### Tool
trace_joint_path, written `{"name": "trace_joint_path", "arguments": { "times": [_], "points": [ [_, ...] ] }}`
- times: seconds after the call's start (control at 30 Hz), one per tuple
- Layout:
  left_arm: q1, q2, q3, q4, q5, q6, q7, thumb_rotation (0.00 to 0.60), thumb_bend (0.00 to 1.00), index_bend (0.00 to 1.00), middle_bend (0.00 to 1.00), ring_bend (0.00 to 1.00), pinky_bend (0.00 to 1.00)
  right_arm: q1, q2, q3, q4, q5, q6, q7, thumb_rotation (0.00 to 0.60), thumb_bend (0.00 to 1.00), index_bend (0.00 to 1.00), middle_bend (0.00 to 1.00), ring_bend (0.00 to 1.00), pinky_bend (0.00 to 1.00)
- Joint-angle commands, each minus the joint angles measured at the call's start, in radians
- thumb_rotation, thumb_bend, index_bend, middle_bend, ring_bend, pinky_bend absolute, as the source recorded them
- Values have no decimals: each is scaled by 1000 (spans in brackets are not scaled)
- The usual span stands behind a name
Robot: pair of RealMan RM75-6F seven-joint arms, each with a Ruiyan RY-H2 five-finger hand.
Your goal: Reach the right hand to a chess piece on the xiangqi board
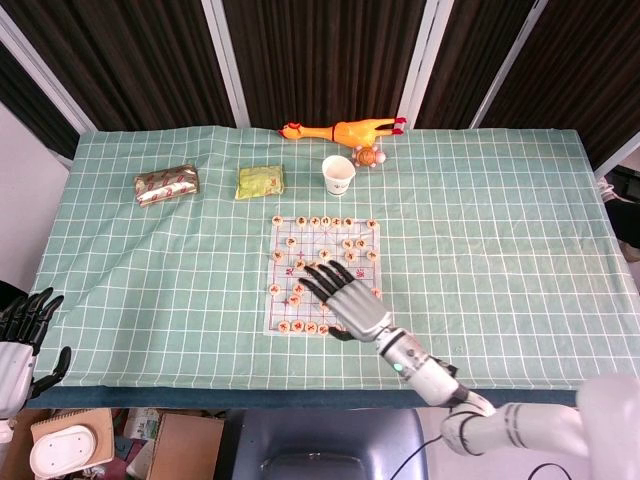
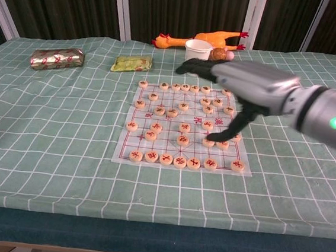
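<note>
The xiangqi board [image 1: 273, 300] [image 2: 165, 144] lies mid-table with several round wooden pieces [image 2: 179, 161] on it. My right hand [image 1: 350, 294] [image 2: 243, 87] hovers over the board's right half, fingers spread and holding nothing. In the chest view its fingers point left above the far rows, and the thumb tip hangs just above a piece [image 2: 208, 143] near the right side. It hides some of the right-hand pieces in the head view. My left hand [image 1: 24, 343] stays off the table at the lower left, fingers apart and empty.
Behind the board stand a white paper cup [image 1: 338, 173] [image 2: 197, 44], a rubber chicken [image 1: 340, 130] [image 2: 201, 37] and a small round toy [image 1: 372, 155]. A green packet [image 1: 261, 181] [image 2: 131, 64] and a foil-wrapped pack [image 1: 167, 184] [image 2: 56, 58] lie at the far left.
</note>
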Motion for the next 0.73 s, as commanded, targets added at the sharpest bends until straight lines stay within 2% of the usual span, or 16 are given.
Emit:
{"name": "trace_joint_path", "arguments": {
  "times": [0.03,0.13,0.23,0.4,0.53,0.73],
  "points": [
    [-4,-12,0,1,5,-5,33,600,464,0,0,0,2,-303,351,-179,-208,-131,340,134,600,264,9,0,0,0],
    [-8,-25,0,-12,-5,-23,82,600,464,0,0,0,3,-430,434,-246,-195,-104,427,184,600,263,0,0,0,0],
    [-14,-35,11,-34,5,-41,125,600,464,0,0,0,10,-506,451,-280,-134,-115,464,239,600,263,0,0,0,0],
    [-30,-37,43,-42,62,-66,146,600,450,0,0,0,10,-585,431,-243,-60,-93,527,294,600,263,0,0,0,0],
    [-25,-57,28,-34,43,-55,182,600,445,0,0,0,10,-611,435,-203,-32,-108,561,382,600,263,0,0,0,0],
    [-39,-76,27,-31,40,-78,198,600,430,0,0,0,8,-623,444,-202,-25,-158,529,383,600,263,0,0,0,0]
  ]
}}
